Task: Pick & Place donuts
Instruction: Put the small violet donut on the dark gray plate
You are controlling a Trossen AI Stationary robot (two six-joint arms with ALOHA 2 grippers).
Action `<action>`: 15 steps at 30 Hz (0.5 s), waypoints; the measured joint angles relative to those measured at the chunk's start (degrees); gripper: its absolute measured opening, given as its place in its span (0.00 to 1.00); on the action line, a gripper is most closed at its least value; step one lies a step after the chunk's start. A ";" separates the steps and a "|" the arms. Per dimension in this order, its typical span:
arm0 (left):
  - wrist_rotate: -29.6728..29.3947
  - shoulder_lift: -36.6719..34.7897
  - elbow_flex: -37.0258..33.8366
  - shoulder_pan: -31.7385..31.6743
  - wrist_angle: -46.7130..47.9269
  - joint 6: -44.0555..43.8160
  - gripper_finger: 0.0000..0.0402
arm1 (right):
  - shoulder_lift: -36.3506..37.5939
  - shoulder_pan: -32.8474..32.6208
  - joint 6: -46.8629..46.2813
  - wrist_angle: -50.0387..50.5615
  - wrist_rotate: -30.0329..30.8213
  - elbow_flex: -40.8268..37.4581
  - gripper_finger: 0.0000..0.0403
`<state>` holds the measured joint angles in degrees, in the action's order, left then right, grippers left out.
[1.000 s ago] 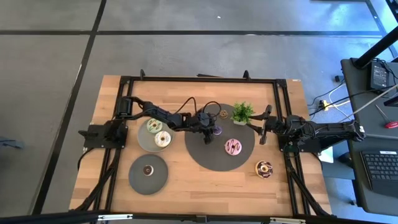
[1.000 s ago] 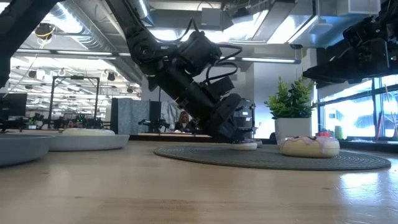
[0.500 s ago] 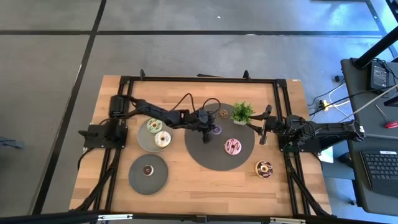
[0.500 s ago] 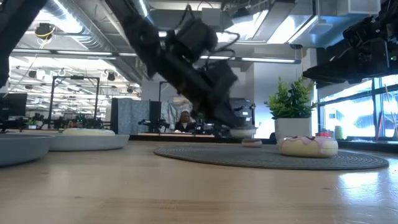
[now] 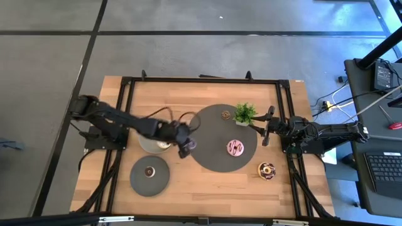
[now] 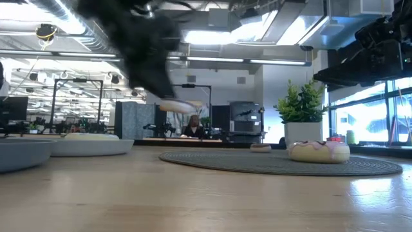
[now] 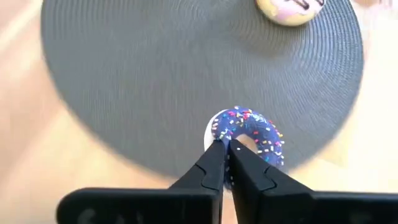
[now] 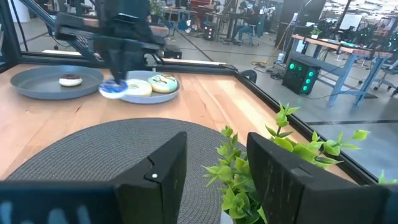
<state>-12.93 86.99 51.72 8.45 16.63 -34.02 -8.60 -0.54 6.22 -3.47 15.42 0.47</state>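
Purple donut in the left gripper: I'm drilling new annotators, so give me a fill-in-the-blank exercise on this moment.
1. The left gripper is shut on the ____ sprinkled donut.
2. The pink donut lies on the large dark round ____.
3. The right gripper, open, waits beside the potted ____.
4. The chocolate-sprinkled donut lies on the bare ____.

Missing words: purple; mat; plant; table

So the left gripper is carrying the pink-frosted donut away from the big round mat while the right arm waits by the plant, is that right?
Not quite: the left gripper is shut on the purple sprinkled donut, as the left wrist view shows. The pink-frosted donut lies on the round mat. The right gripper does wait by the plant.
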 joint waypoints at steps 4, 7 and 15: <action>-4.16 -5.17 -6.38 9.43 0.15 -13.64 0.03 | 0.00 0.01 -0.71 -0.01 0.00 0.00 0.42; -6.12 -7.09 -9.48 16.60 0.36 -19.04 0.03 | 0.00 -0.01 -1.31 0.01 0.00 0.00 0.42; -7.61 -6.48 -10.38 29.98 3.53 -26.71 0.02 | 0.00 -0.02 -0.04 0.01 0.01 0.00 0.42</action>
<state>-20.54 80.50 41.34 38.43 20.16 -60.73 -8.60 -0.56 6.18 -3.46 15.43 0.47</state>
